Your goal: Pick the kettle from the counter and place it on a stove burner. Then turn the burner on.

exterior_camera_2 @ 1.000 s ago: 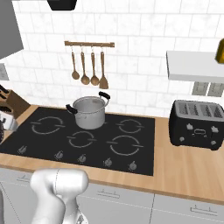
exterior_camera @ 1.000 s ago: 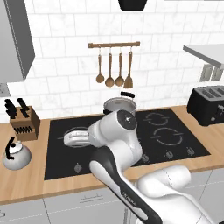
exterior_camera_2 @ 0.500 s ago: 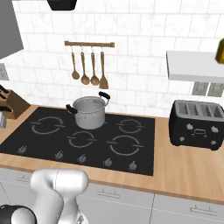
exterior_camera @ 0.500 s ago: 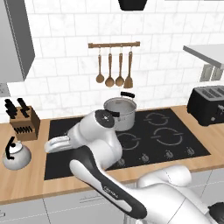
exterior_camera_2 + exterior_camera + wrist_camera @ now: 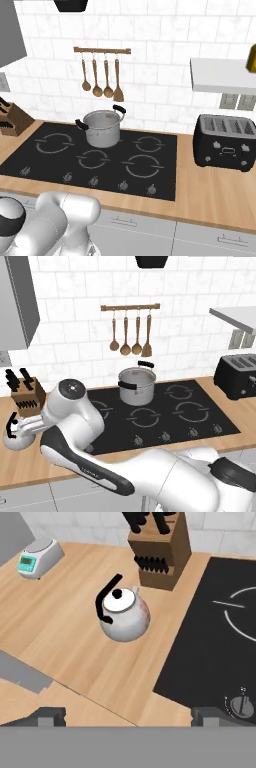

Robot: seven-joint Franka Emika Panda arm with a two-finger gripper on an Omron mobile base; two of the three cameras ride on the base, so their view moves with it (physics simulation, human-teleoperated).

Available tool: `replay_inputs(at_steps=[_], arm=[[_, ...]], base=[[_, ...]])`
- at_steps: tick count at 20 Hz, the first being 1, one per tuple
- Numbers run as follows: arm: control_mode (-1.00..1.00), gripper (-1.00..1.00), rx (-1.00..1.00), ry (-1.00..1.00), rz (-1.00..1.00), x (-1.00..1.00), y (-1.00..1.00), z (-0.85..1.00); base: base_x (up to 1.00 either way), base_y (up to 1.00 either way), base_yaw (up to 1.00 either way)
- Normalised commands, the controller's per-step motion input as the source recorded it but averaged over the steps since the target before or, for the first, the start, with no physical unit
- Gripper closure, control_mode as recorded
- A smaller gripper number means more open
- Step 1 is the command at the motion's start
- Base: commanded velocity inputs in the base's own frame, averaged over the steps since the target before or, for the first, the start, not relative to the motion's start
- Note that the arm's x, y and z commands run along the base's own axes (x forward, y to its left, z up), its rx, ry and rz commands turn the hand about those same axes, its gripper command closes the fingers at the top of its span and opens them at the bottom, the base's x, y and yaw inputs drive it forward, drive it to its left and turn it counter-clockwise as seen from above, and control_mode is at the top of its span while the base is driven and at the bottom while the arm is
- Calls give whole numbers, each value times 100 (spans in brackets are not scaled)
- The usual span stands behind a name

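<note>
On the counter [image 5: 75, 612] left of the black cooktop [image 5: 210, 637], the kettle [image 5: 123, 614] sits upright, its black arched handle over the lid knob, with bare wood on every side of it. Just beyond it in the hand view stands the knife block [image 5: 160, 554], near but not touching, and a small kitchen scale [image 5: 37, 557] rests well apart toward the wall. Between the kettle and the cooktop's near edge lies a strip of open worktop. The gripper [image 5: 127, 716] hangs above the kettle and off to one side, its two fingertips [image 5: 50, 716] spread as wide as they go with nothing between them. From the left base view the kettle [image 5: 17, 438] is partly hidden behind the arm's wrist, at the counter [image 5: 25, 471] left of the cooktop [image 5: 165, 416], with the knife block [image 5: 27, 396] behind it against the tiled wall. A steel pot [image 5: 136, 386] occupies a rear ring of the cooktop, while the widest ring, the stove burner [image 5: 142, 166], is bare, as are the other front rings. A row of knobs [image 5: 122, 186] runs along the cooktop's front edge. To the right, a black toaster [image 5: 223, 142] stands on the counter [image 5: 210, 190], well clear of the glass. Wooden utensils hang from a rail [image 5: 102, 50] above the pot.
</note>
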Motion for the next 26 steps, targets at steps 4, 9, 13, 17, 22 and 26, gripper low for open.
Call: replay_inputs(at_steps=[4, 9, 13, 17, 22, 26], arm=[[-100, -100, -4, 0, 0, 0, 38, 2], [-100, -100, 1, -9, -1, 0, 17, -3], [-100, -100, 5, -8, -8, 9, 11, -23], [-100, -100, 8, 0, -15, 0, 0, -36], [-100, -100, 11, 5, -8, 1, 14, -15], [-100, -100, 5, 11, 0, 6, 29, -6]], base=[[0, 0, 0], [0, 0, 0], [0, 0, 0], [0, 0, 0], [0, 0, 0], [0, 0, 0]])
